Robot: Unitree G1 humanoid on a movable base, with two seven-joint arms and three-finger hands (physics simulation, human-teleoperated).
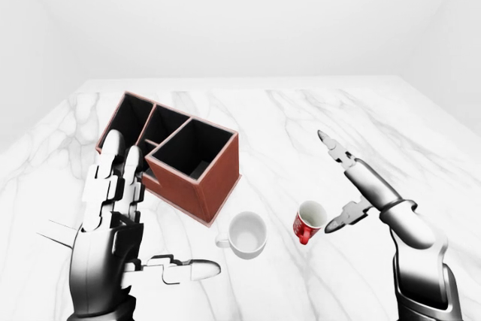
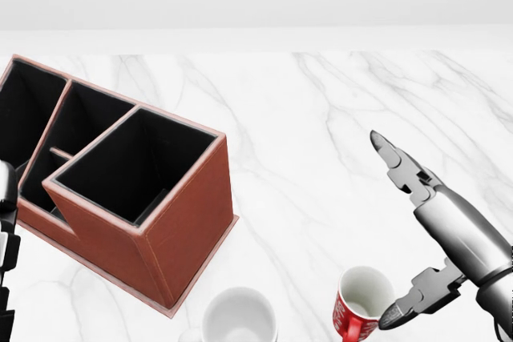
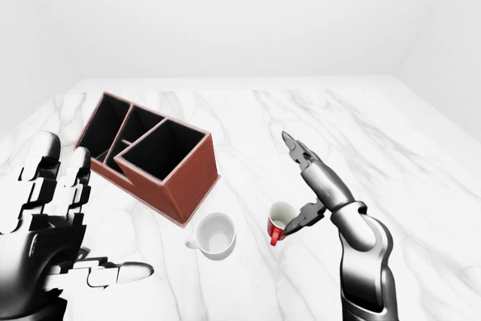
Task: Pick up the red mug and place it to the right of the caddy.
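**Red mug not yet grasped**

A marble table (image 1: 316, 110) is seen bearing the brown caddy (image 1: 176, 157). The left hand (image 1: 113, 223) is held spread. The right hand (image 1: 353, 186) is splayed beside the upright red mug (image 1: 307, 222), right of a white mug (image 1: 246, 234).

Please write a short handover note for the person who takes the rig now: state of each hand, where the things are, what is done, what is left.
Right hand: open, beside the red mug, thumb near its rim, no grasp.
Left hand: open, raised, holding nothing.
Red mug: upright on the marble table, right of the white mug.
Caddy: at the left-eye view's left.
Done: nothing yet.
Left: grasp, lift, place right of caddy.
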